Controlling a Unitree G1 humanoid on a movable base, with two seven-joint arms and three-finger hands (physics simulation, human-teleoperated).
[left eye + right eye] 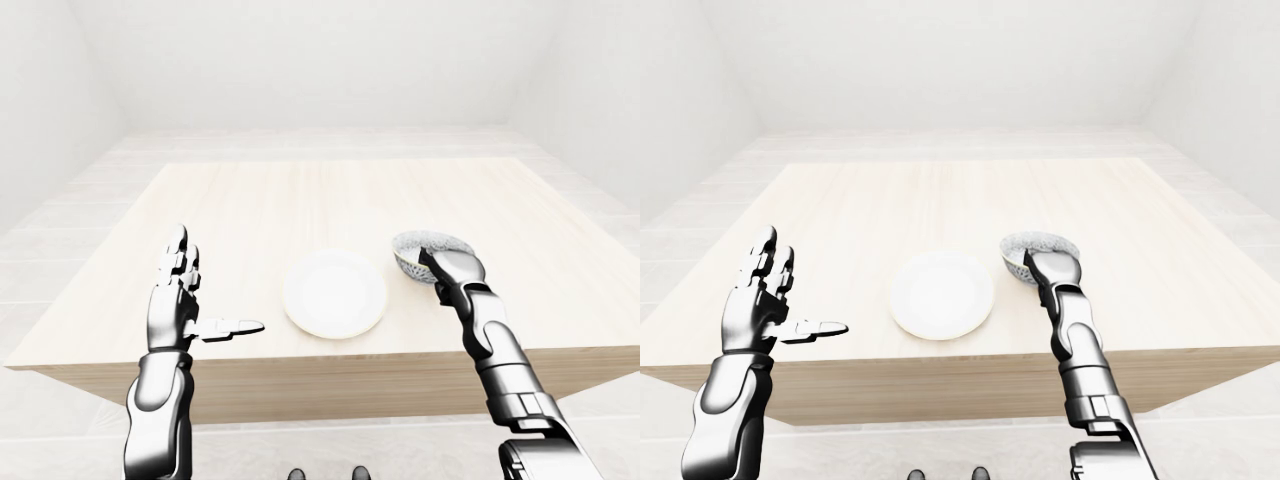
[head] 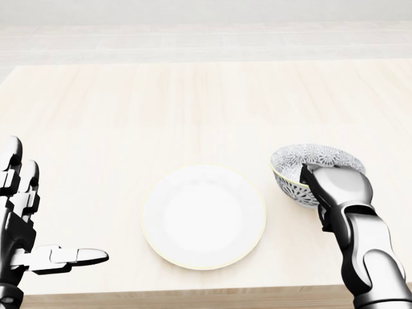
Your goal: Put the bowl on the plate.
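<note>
A patterned grey-and-white bowl [image 2: 320, 156] stands on the table to the right of a plain white plate [image 2: 204, 215]. The two are apart, with a narrow strip of wood between them. My right hand [image 2: 327, 184] sits on the bowl's near rim, its fingers curled over the edge and hiding that side. At the left of the head view my left hand [image 2: 45, 219] hovers open, fingers pointing up and thumb stretched toward the plate, a hand's width from it.
The light wooden table [image 2: 193, 96] carries only the plate and bowl. Its near edge runs just below the plate in the head view. Pale floor and white walls surround it in the eye views.
</note>
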